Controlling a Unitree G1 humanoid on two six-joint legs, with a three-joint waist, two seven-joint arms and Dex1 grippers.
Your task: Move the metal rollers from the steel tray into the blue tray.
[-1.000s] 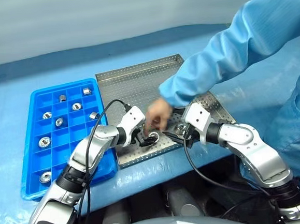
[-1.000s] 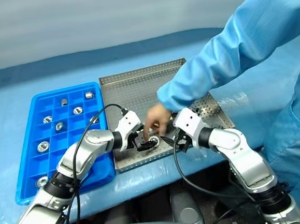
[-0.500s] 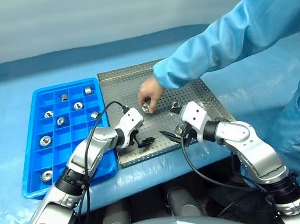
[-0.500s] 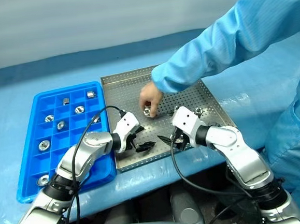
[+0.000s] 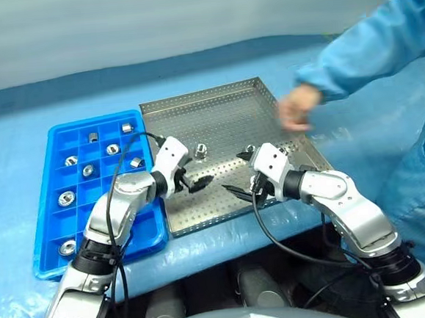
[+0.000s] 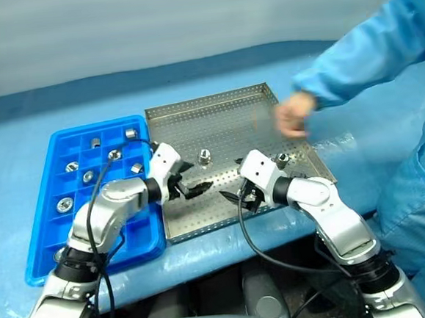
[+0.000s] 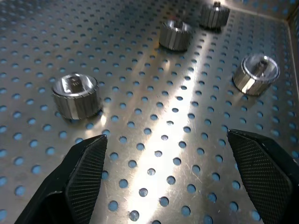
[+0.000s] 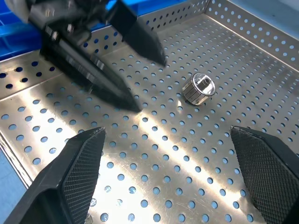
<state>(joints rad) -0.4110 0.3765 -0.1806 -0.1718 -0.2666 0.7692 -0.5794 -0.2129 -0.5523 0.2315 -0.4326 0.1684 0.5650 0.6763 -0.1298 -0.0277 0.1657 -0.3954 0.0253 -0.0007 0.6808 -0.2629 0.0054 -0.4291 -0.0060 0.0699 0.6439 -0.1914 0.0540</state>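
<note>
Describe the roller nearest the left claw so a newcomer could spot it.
Find the steel tray right of the blue tray. One roller stands alone in its middle, just beyond the open left claw. The other rollers cluster by the right claw.

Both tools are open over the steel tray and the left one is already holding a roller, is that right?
Not quite. The left tool is open over the steel tray but empty; the left wrist view shows the rollers lying loose on the tray ahead of its fingers. The right tool is open too.
</note>
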